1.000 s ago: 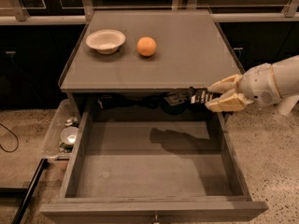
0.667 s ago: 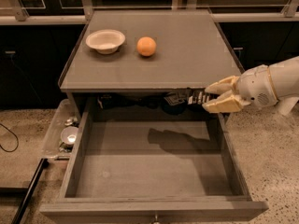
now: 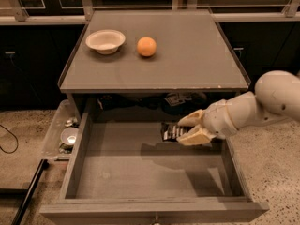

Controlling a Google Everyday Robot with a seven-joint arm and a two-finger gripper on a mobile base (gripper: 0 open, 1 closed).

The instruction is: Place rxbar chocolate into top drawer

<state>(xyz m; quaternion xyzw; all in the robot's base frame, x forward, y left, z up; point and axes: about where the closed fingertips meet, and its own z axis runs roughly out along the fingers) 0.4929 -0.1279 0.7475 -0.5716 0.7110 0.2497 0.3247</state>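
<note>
Black rxbar chocolate in gripper, top drawer rear.

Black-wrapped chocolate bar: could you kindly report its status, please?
Pale two-finger gripper shut on black-wrapped rxbar chocolate. Bar over open grey wooden top drawer, rear right. Nothing beneath.

The gripper, its fingers smooth cream plastic by the look of them, sits over the back right of the top drawer of matt grey painted wood, pinching the rxbar chocolate in its dark, faintly glossy wrapper. On the matt grey cabinet top stand a smooth pale bowl and a dull-sheened orange; the floor is speckled stone.
</note>
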